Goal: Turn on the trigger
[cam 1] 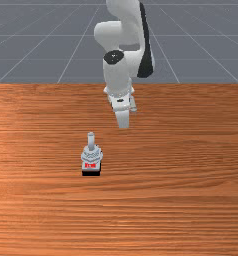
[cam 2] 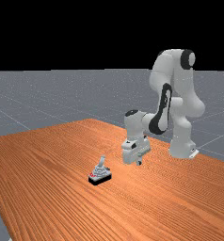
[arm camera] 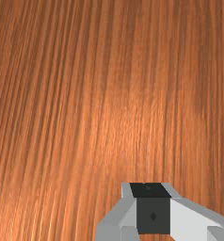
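Trigger, a grey device with an upright stick, red marking and a black base, stands on the wooden bench, left of centre and nearer than the arm in the front view. The pincer, its tips pressed together, hangs above the bench to the far view's right of it, apart from it.

It was a simulated space: an orange-brown wooden table stood over a pale-gridded grey floor, before a black backdrop
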